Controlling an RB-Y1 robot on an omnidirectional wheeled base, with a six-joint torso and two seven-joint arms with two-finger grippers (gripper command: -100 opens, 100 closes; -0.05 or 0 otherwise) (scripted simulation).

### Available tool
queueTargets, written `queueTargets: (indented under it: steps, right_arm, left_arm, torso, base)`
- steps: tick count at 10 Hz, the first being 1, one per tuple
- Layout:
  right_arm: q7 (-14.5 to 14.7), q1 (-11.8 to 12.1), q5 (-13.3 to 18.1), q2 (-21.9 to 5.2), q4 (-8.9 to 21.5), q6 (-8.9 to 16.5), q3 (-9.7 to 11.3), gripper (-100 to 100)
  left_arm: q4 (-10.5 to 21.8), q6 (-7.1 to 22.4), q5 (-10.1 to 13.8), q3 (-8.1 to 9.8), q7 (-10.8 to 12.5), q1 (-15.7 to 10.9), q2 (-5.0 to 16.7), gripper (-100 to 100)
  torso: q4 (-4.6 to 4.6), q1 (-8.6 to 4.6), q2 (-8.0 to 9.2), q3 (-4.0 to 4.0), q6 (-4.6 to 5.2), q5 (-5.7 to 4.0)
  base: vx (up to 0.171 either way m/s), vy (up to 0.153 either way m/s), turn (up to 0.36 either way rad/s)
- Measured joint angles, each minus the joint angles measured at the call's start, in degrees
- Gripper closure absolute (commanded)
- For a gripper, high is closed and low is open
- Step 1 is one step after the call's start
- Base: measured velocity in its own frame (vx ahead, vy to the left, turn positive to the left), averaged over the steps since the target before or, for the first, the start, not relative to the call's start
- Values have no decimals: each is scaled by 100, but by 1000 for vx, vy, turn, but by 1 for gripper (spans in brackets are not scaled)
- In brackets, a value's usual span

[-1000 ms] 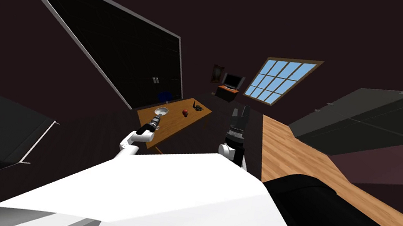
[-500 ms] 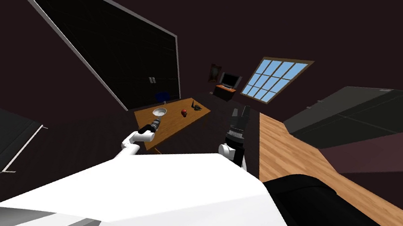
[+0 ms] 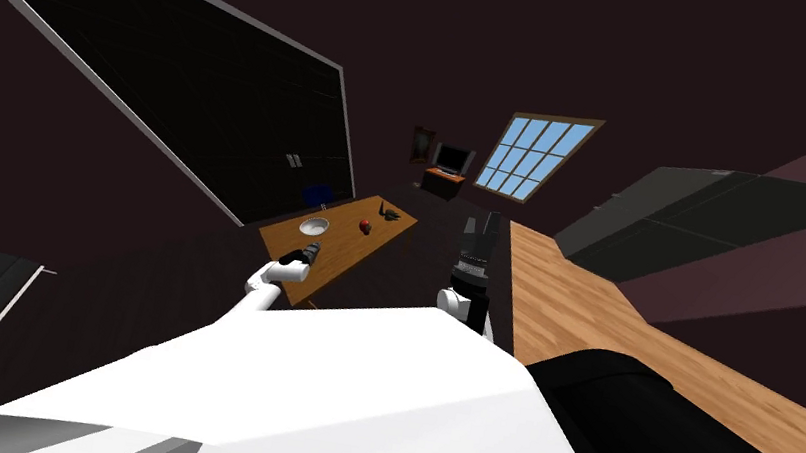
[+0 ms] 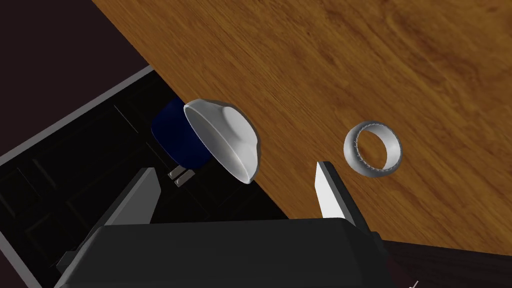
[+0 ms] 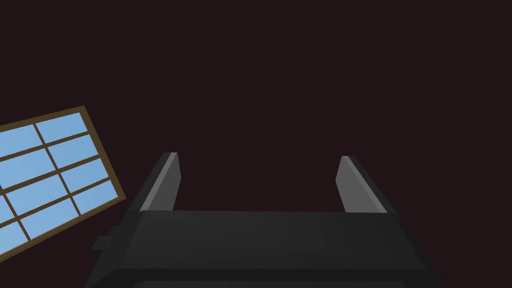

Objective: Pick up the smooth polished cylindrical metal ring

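A white bowl (image 4: 227, 137) stands at the edge of the wooden bench (image 4: 350, 60). The left wrist view shows its outer wall and part of its inside. The grey ring (image 4: 373, 149) lies on the bench near the bowl, apart from it, with wood showing through its hole.

The robot's left claw (image 4: 236, 167) hangs in front of the bowl, its 2 fingers spread wide with nothing gripped. The ring lies just outside one fingertip (image 4: 327, 185), on the side away from the bowl. A dark blue thing (image 4: 172, 135) sits behind the bowl, past the bench edge. A small red thing (image 3: 365, 226) rests farther along the bench from the bowl.

The right claw (image 5: 257, 157) is also wide, raised well apart from the bowl.

Compared with 1 second ago, the robot's head has swung, so the whole room has slid sideways. The bowl and the red thing keep their places on the bench, and the left claw stays by the bowl.
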Motion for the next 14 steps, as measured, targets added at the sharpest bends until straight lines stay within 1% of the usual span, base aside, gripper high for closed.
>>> queueTargets:
  steps: [1,2,3,4,5,6,7,8,10,11,12,13,14]
  right_arm:
    - [0,1,0,0,0,0,0,0]
    - [0,0,0,0,0,0,0,0]
    - [0,1,0,0,0,0,0,0]
    - [0,0,0,0,0,0,0,0]
    - [0,0,0,0,0,0,0,0]
    - [0,0,0,0,0,0,0,0]
    - [0,1,0,0,0,0,0,0]
    - [0,1,0,0,0,0,-1,0]
    - [0,1,0,0,0,0,0,0]
    - [0,1,0,0,0,0,0,0]
    - [0,1,0,0,0,0,0,0]
    - [0,1,0,0,0,0,0,0]
    - [0,1,0,0,0,0,0,0]
  left_arm:
    - [60,109,41,-15,-2,-6,34,-100]
    - [185,209,105,-40,-4,-65,88,-100]
    - [328,250,126,-49,-5,-119,101,-100]
    - [581,281,160,-64,-8,-227,124,-100]
    - [685,429,213,-81,-8,-275,170,-100]
    - [940,532,279,-108,-14,-390,212,-100]
    - [1230,564,325,-132,-20,-488,230,-100]
    - [1270,618,344,-139,-21,-488,244,-100]
    - [1342,822,392,-158,-13,-488,283,-100]
    - [1434,985,391,-166,13,-541,289,-100]
    - [1532,1076,392,-178,34,-562,285,-100]
    - [1543,1089,392,-179,38,-563,284,0]
    - [1542,1087,392,-179,38,-563,285,-100]
  torso:
    - [0,-2,0,0,-4,-1]
    - [0,-2,-2,-1,-1,-1]
    - [-1,-6,-3,-1,-3,-1]
    - [-1,-6,-3,-2,-1,-1]
    - [0,1,-1,-1,-2,0]
    - [0,4,-2,-1,-2,1]
    - [-1,6,-6,-3,-3,1]
    - [-1,1,-5,-3,-5,0]
    - [0,-3,-2,-1,-3,-1]
    - [-1,2,-6,-3,-2,0]
    - [-2,2,-7,-4,-4,1]
    - [-1,-9,-5,-3,-4,-1]
    - [-1,-17,-3,-2,-4,-3]
  base:
    - [3,44,-82]
    - [4,34,-42]
    - [3,37,-81]
    - [-2,58,-133]
    - [0,65,-139]
    - [12,70,-103]
    - [8,52,-22]
    - [-2,39,-49]
    - [8,53,-83]
    - [13,61,-77]
    - [4,26,-13]
    - [1,5,2]
    - [40,13,-17]
